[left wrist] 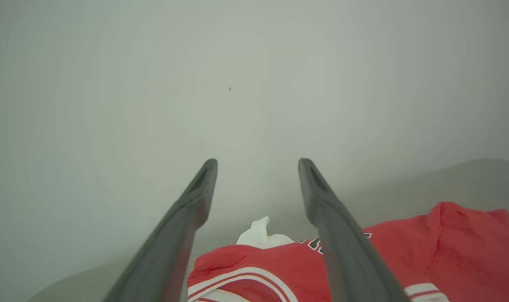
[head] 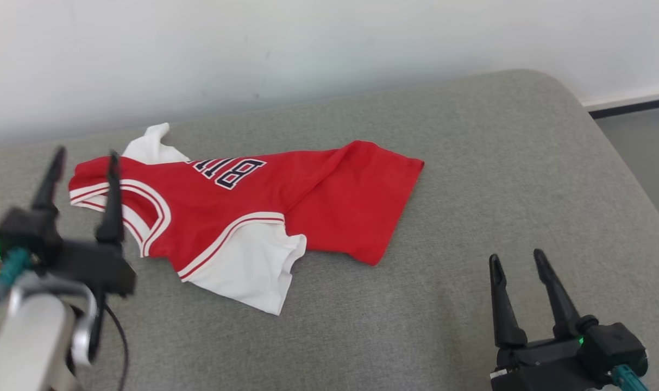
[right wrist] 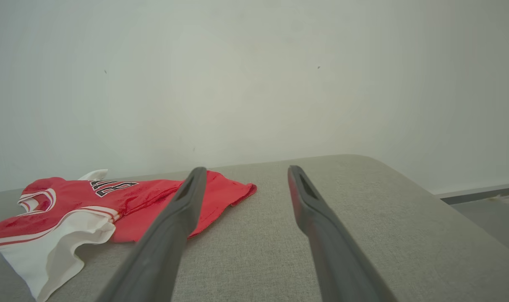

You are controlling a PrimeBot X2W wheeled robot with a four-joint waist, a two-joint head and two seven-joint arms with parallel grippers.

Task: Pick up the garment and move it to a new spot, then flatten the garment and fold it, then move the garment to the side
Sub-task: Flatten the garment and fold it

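The jersey (head: 242,212) lies loose on the couch (head: 470,163), toward 10 o'clock from the middle of the head view, with its neck at 9 o'clock and its hem at 3. Neither hand holds it. The left hand (head: 87,153) hangs released over the neck end, fingers spread with nothing between them. The right hand (head: 516,255) is also released, at 5 o'clock and well apart from the cloth.

The first step looks done, since the jersey is set down. Flattening looks unfinished: the red body is creased and lapped over itself, a white sleeve bunches at 6 o'clock, and another white scrap pokes out at 11. I judge that smoothing, folding and the move aside all remain.
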